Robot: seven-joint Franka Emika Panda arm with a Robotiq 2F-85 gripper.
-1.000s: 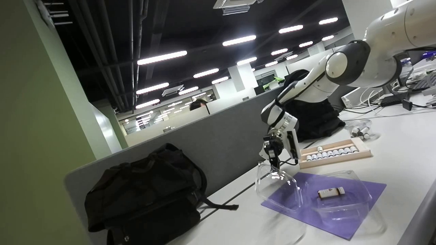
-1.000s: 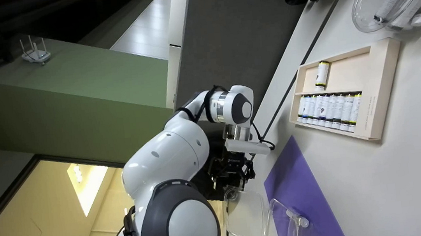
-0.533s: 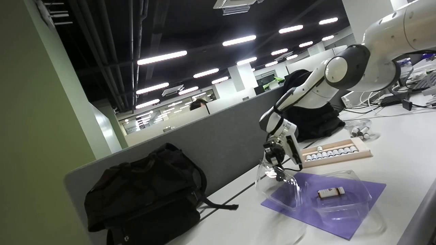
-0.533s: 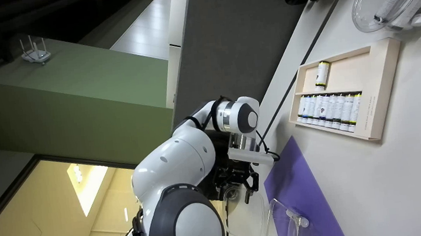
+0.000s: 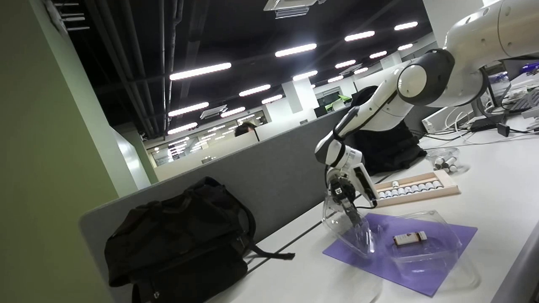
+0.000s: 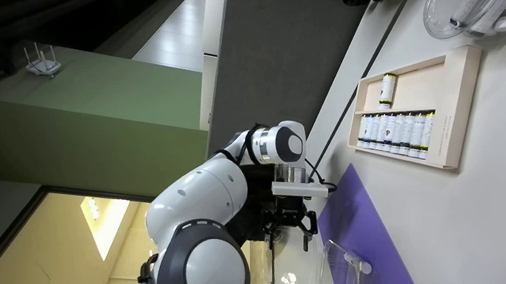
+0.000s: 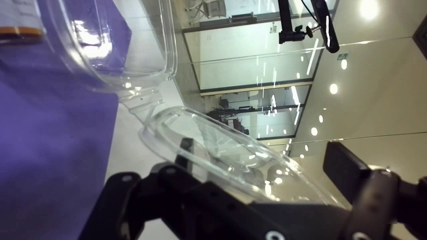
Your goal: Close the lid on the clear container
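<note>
Over the last second the claw (image 6: 289,244) has come down toward the purple sheet (image 5: 385,269), so in an exterior view it now shows through the lid (image 5: 343,229) instead of up at the lid's top edge. The lid has shifted a little too: its outer edge is drawn slightly in toward the clear container (image 5: 429,256), and its glints fall elsewhere. The container and the tube (image 5: 409,238) that appears to lie in it look all but unmoved.

The claw is spread and pinches nothing; in the wrist view its fingers (image 7: 345,168) stand well apart, with the lid showing across the gap. Whether either touches the lid I cannot tell, though the shift suggests contact. The lid stands tilted up beside the container, seemingly joined to it along one side; the container sits partly over the sheet on the table (image 5: 497,202).

The step in hand looks like bringing the claw to the raised lid, with the closing barely begun, if at all. The next move calls for setting a finger against the lid's outer face, sweeping it up and over, then pressing it down onto the rim. Pushing too low could slide the whole box instead.
</note>
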